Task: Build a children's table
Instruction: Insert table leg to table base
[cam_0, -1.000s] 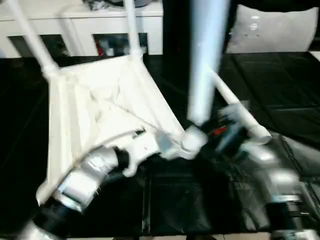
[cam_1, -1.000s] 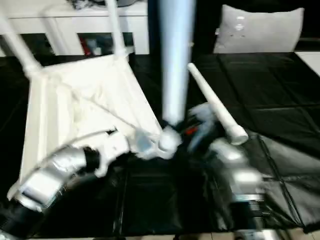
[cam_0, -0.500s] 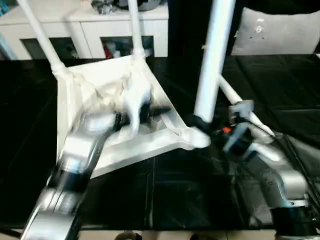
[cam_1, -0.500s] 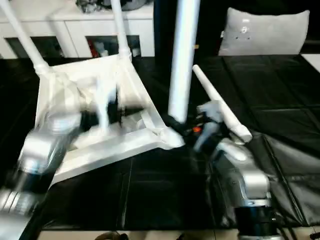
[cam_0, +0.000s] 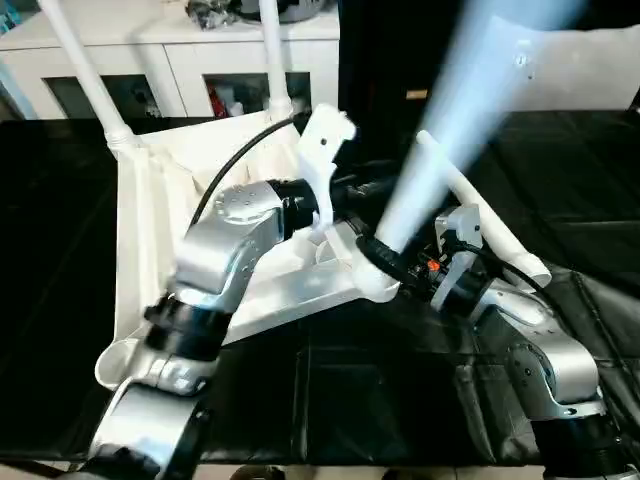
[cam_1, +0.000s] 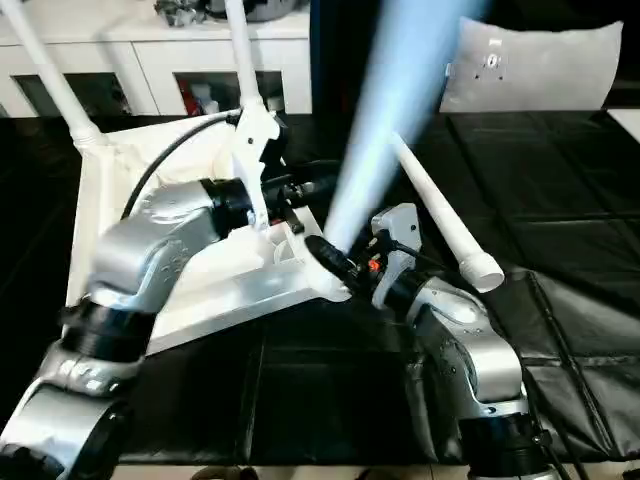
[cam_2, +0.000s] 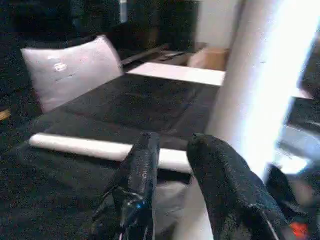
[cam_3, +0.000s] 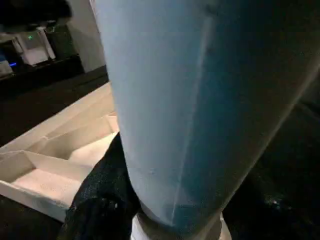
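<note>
I have the tabletop (cam_0: 150, 250) lying upside down on the black worktop (cam_0: 420, 400), ribbed underside up, two legs (cam_0: 85, 75) already standing in the far corner sockets. My right gripper (cam_1: 335, 262) has its fingers clamped on the base of a third leg (cam_0: 450, 130), right at the near-right corner socket (cam_0: 380, 285). That leg leans steeply toward the camera and to the right instead of standing straight. The fourth leg (cam_1: 440, 210) lies loose on the worktop just behind my right arm.

My left gripper (cam_2: 172, 165) hovers over the underside toward its right side. In the left wrist view its fingers stand slightly apart with nothing between them, so I read them as open and empty.

The risk I see is the tilt. If I push down with the leg this far off the socket's axis, I expect it to jam or skid off the rim, and the light tabletop could slide, since nothing pins it. The left arm's cable (cam_0: 235, 160) also loops over the ribs and might snag.

Compared with half a second ago, the third leg has tipped from nearly upright to this strong lean. My left arm has shifted a little to the right and farther back over the underside. The tabletop itself looks roughly where it was, as does the loose leg.
</note>
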